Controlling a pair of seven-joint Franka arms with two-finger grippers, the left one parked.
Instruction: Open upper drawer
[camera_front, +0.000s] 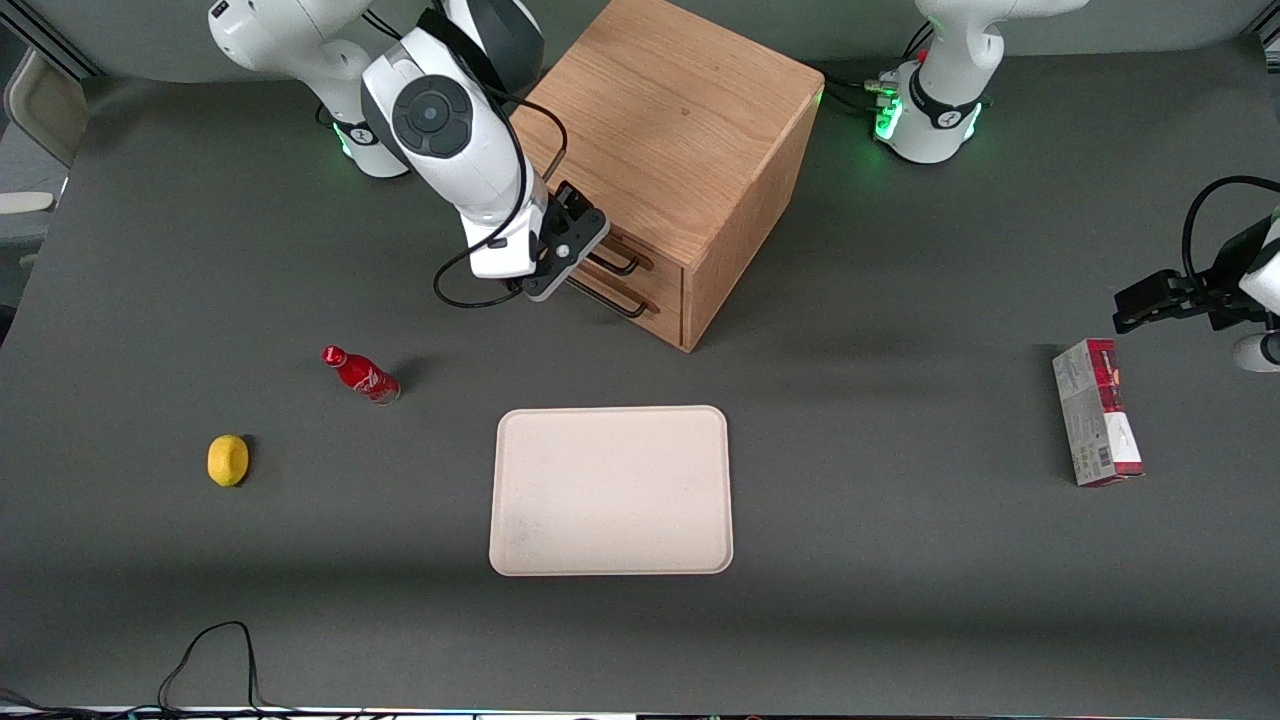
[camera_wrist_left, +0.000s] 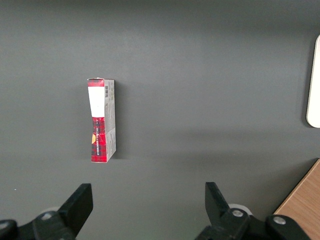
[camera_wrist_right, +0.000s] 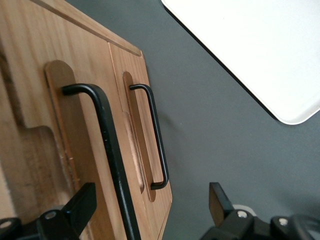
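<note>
While the wooden cabinet (camera_front: 680, 150) sits in the upper middle of the front frame, my tool (camera_wrist_right: 150, 207) hangs wide open and empty before the upper drawer (camera_wrist_right: 75, 165), so I fear it could close beside the bar handle (camera_wrist_right: 107, 150) and miss.

From the front I see my claw (camera_front: 578, 262) just in front of the light oak upper drawer (camera_front: 640, 262) of the wooden cabinet (camera_front: 680, 130). On the dark grey surface (camera_front: 900, 560) sit a cream rectangular tray (camera_front: 611, 490), red bottle (camera_front: 361, 374), yellow lemon (camera_front: 228, 460) and red-and-white carton (camera_front: 1096, 411).
</note>
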